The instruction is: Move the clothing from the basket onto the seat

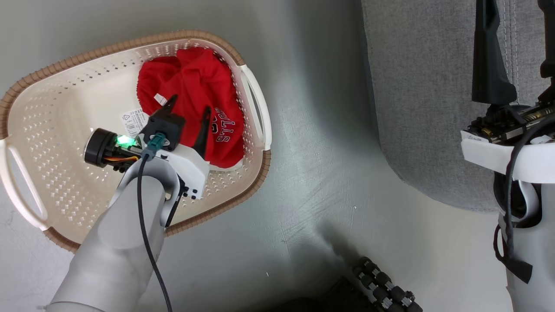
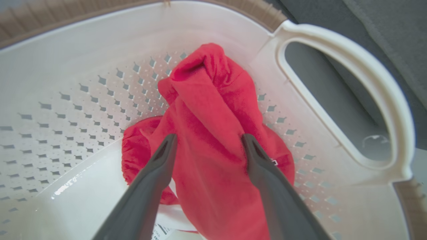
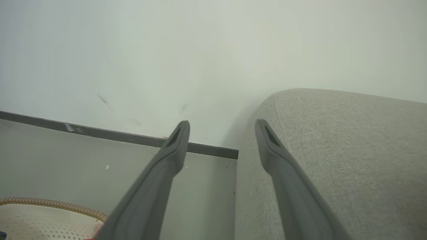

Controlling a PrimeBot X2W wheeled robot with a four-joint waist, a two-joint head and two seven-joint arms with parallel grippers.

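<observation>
Left gripper [image 1: 190, 104] is down inside the basket [image 1: 65, 108], jaws spread wide, not clamped on anything. In the left wrist view the two fingers [image 2: 156, 173] straddle a raised fold of the clothing [image 2: 206, 100]. The red fabric sits between and under them, but I can't tell whether the tips actually touch it.

Clothing [image 1: 186, 78] is all in the basket, bunched against the end nearest the seat [image 1: 416, 108], right by the white handle [image 1: 256, 108] on that side. Lettering with white outlines shows on the lower part of the pile, and a small white tag near the top. I can't separate the pile into garments from here. The paper label [image 1: 134, 121] on the basket floor is just beside the pile, partly under the left wrist.

The basket stands on the grey floor [image 1: 312, 151], apart from the seat with a strip of floor between. Its other handle [image 1: 21, 186] is at the far end from the clothing.

Right gripper [image 1: 516, 43] is over the seat edge — jaws fully spread, holding nothing. The right wrist view looks along its fingers [image 3: 173, 150] at the pale wall [image 3: 200, 50] and dark baseboard [image 3: 100, 133]. The seat's rounded corner [image 3: 333, 150] is on the right, the basket rim [image 3: 40, 201] at lower left.

Nothing red is on the seat.
</observation>
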